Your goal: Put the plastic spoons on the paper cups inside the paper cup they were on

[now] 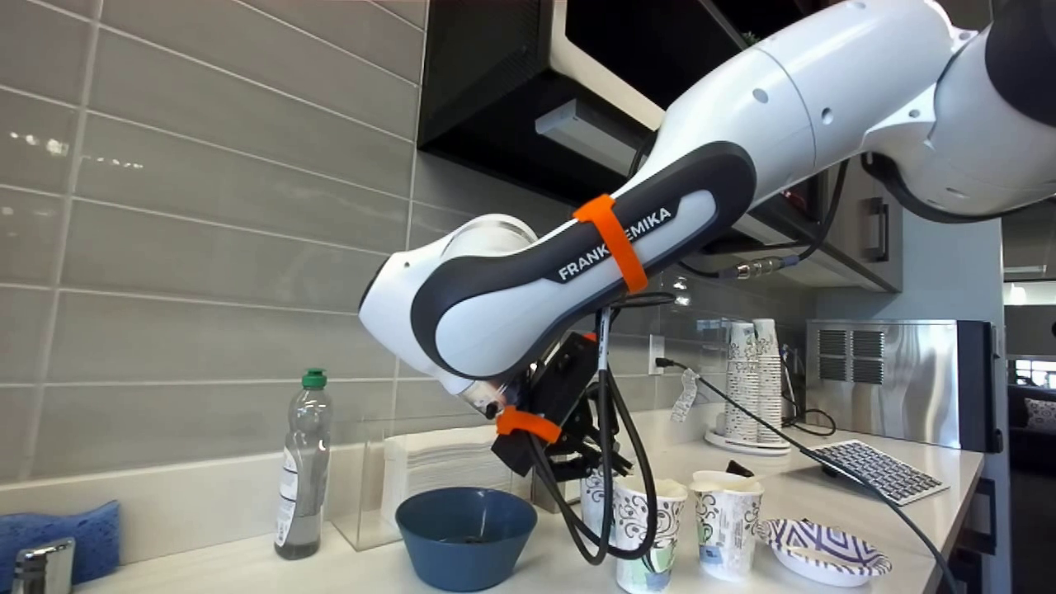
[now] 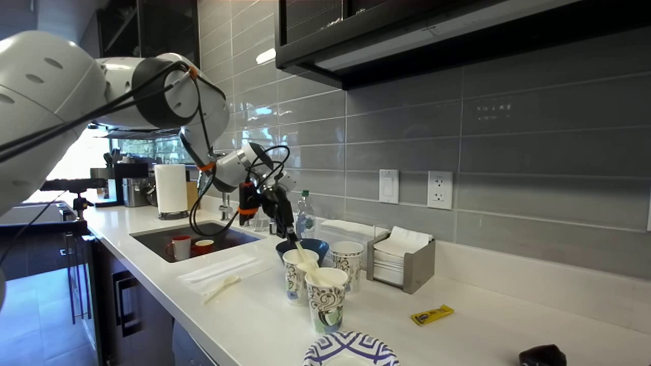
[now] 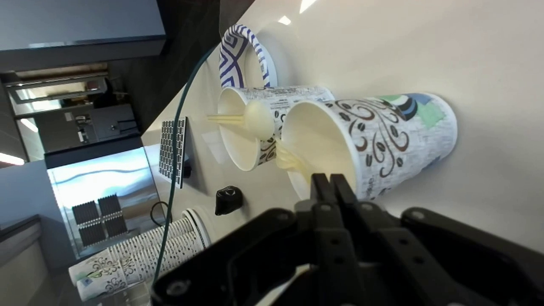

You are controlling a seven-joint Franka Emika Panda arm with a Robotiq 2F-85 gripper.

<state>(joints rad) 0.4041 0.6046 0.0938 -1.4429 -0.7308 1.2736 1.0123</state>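
Note:
A patterned white paper cup (image 3: 395, 140) stands upright below my gripper (image 3: 328, 177). It shows in both exterior views (image 1: 648, 536) (image 2: 295, 284). A pale plastic spoon (image 3: 293, 159) lies across its mouth. My gripper (image 2: 293, 238) has its fingers nearly together at the spoon's handle; the fingers hide the contact. In an exterior view the handle meets the fingertips. A second paper cup (image 2: 325, 305) has another spoon (image 3: 258, 121) across its mouth. A third paper cup (image 2: 348, 262) stands behind, with no spoon visible.
A blue bowl (image 1: 466, 536) stands beside the cups. A patterned dish (image 1: 825, 553) is beyond the second cup. A napkin holder (image 2: 419, 267) is at the wall. A loose spoon (image 2: 221, 288) lies on the counter near the sink (image 2: 152, 244). A cable (image 3: 173, 170) crosses the counter.

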